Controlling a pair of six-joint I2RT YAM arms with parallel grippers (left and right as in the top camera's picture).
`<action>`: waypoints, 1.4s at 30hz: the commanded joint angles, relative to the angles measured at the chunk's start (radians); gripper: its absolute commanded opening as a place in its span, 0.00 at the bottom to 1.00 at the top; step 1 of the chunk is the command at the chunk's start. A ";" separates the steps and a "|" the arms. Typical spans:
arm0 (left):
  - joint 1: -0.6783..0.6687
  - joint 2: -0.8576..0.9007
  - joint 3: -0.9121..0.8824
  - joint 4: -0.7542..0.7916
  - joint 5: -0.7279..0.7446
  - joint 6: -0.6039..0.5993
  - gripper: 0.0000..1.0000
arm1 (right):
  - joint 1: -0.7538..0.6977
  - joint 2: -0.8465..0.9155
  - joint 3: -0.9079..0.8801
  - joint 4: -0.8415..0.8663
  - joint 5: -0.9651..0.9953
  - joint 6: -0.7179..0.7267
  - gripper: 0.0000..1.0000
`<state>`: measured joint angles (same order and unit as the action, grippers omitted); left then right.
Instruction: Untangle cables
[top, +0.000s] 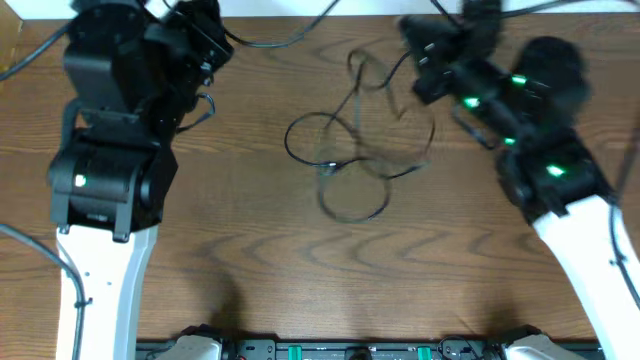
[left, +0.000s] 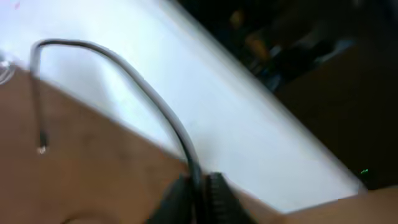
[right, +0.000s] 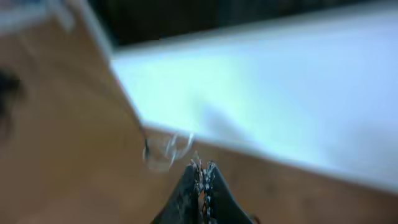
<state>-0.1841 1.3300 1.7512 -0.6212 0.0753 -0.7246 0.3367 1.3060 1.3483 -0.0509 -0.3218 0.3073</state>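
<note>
Tangle: thin black cables (top: 332, 165) lay in loose, overlapping loops at the middle of the brown wood-grain table (top: 300, 270), between the two arms.
Upper strand: one loop reached toward the black right arm (top: 520, 110); the blur there hid whether they touched.
Separate cord: a single thin dark cord (left: 124, 68) rose from the left jaws, arched over and dropped to a small plug end (left: 41, 148) above the table near its far edge.
Left jaws: narrow, with the dark fingers (left: 175, 202) pressed against the single thin dark cord on both sides.
Right jaws: closed, fingertips (right: 189, 186) together. It could not be told whether anything was pinched between them.
Near right jaws: a pale, blurred loop (right: 163, 152) lay just beside the tips and could not be identified.
Left arm (top: 110, 150): black and white, at the table's left side, well apart from the tangle.
Surround: a white surface (left: 249, 124) ran beyond the table's far edge.
</note>
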 joint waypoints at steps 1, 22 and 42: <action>0.004 0.048 0.013 -0.063 -0.009 0.040 0.34 | -0.017 -0.042 0.085 0.006 0.088 0.006 0.01; -0.003 0.147 0.013 -0.208 0.455 0.347 0.56 | -0.015 -0.018 0.249 -0.006 0.013 0.071 0.01; -0.014 0.296 0.012 -0.277 0.674 -0.008 0.90 | -0.015 -0.017 0.249 0.078 -0.101 0.179 0.01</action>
<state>-0.1883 1.5784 1.7508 -0.8925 0.7074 -0.6163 0.3225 1.2915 1.5742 0.0154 -0.4145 0.4507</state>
